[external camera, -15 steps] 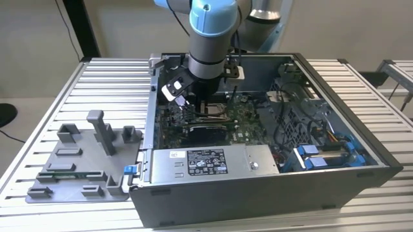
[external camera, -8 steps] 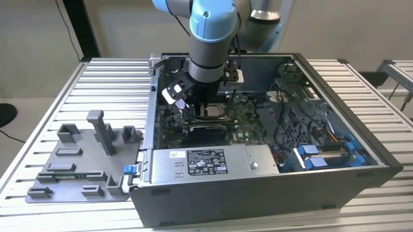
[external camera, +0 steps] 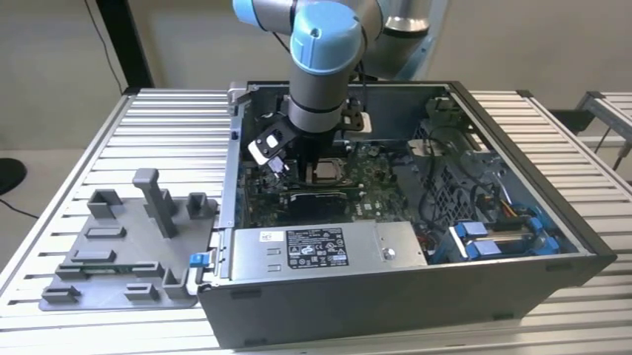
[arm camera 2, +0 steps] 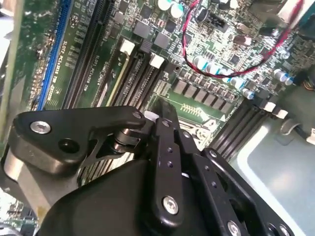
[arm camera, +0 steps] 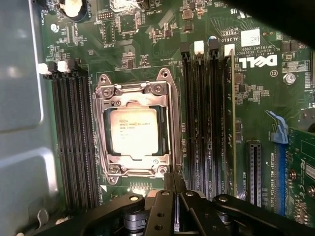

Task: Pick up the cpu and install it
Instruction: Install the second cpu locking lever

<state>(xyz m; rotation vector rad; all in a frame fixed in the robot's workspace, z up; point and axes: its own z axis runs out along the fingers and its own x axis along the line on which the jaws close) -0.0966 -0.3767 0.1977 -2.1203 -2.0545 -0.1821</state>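
Cpu sits flat in the motherboard socket at centre-left of the first wrist view, its silvery top facing up toward the camera and the metal retention frame lying around its edges. It looks seated squarely, sides parallel to the socket walls and to the memory slots running down the frame on either side; being nearly square it has no clear long axis, though the printed lines on its lid run across the frame. That flat, aligned pose is what the socket demands, since the chip can only drop in one way.

In the exterior view the cpu shows as a pale square in the middle of the open computer case, directly under the arm's wrist. The gripper hangs just above the lower edge of the socket, its two fingers pressed together and holding nothing; the closed tips probably hover rather than touch, though the angle makes that hard to judge. The grey tray lies on the bench at the lower left of the exterior view, well apart from the case.
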